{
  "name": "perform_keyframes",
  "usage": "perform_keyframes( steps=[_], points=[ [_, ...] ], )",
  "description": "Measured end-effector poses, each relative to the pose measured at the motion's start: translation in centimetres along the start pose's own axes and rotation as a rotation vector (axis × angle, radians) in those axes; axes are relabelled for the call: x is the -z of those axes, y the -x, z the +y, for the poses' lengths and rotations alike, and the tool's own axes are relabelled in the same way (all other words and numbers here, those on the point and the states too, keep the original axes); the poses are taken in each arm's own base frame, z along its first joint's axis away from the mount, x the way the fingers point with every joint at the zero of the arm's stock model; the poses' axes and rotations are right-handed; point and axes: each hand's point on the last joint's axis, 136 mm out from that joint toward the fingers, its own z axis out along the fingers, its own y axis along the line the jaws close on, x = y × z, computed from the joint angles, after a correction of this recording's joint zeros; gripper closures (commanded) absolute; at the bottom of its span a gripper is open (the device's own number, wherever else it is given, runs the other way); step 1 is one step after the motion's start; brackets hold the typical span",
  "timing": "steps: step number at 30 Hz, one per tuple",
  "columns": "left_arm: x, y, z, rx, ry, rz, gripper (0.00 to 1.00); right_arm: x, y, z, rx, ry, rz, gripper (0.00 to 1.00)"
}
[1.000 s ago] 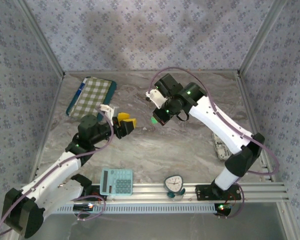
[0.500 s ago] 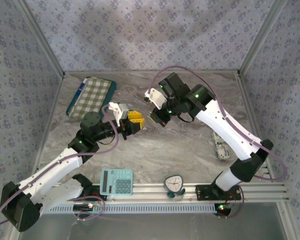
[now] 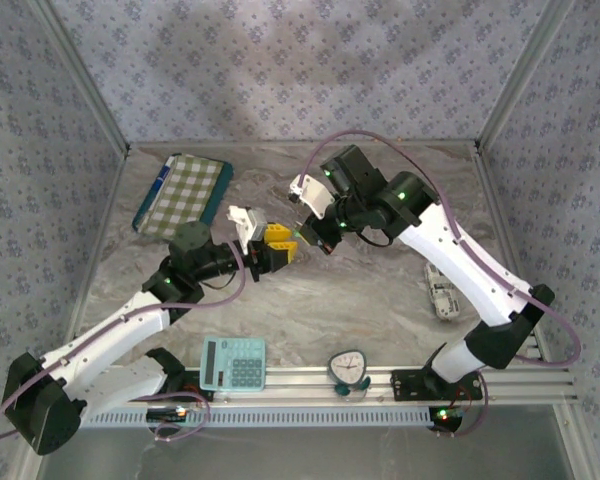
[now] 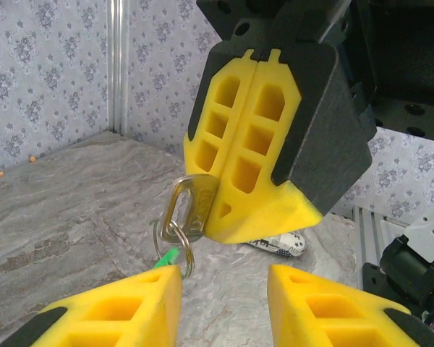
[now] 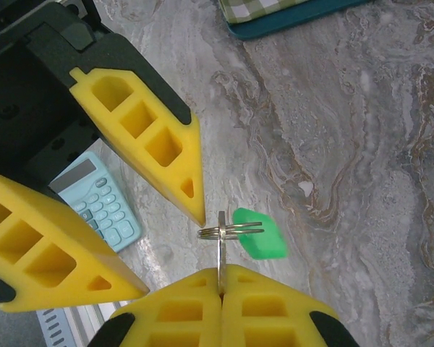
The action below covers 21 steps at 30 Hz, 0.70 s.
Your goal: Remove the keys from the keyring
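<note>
As released left fingers (image 4: 123, 307) reach the keyring (image 4: 175, 235), stripping can likely start;
right fingers (image 4: 264, 137) clench its silver piece (image 4: 195, 206); a green piece dangles.

Teal calculator (image 3: 232, 363), checked case (image 3: 181, 193), small clock (image 3: 349, 367)

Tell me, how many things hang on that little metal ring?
2: a flat metal key pinched in the right gripper, and a small bright-green flat piece hanging from the ring; others may be hidden.

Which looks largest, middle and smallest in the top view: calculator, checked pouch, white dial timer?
1. checked pouch
2. teal calculator
3. white dial timer
Calculator and timer sit side by side, so nearness matters little.
</note>
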Motion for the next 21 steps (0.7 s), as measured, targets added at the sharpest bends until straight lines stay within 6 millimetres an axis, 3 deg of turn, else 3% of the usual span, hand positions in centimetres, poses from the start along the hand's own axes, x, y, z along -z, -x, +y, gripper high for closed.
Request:
perform_keyframes(
  steps=[5,15,21],
  points=[
    [-0.15,0.18,0.16,-0.014,0.010,0.001,0.67,-0.04,0.01,0.23,0.005,0.004,0.001,1.00],
    [-0.20,0.15,0.75,-0.045,0.041,0.002,1.00,-0.13,-0.01,0.57,0.011,0.010,0.003,1.00],
    [-0.26,0.01,0.89,-0.042,0.047,0.008,1.00,-0.13,-0.23,0.55,0.009,0.010,0.005,1.00]
  ],
)
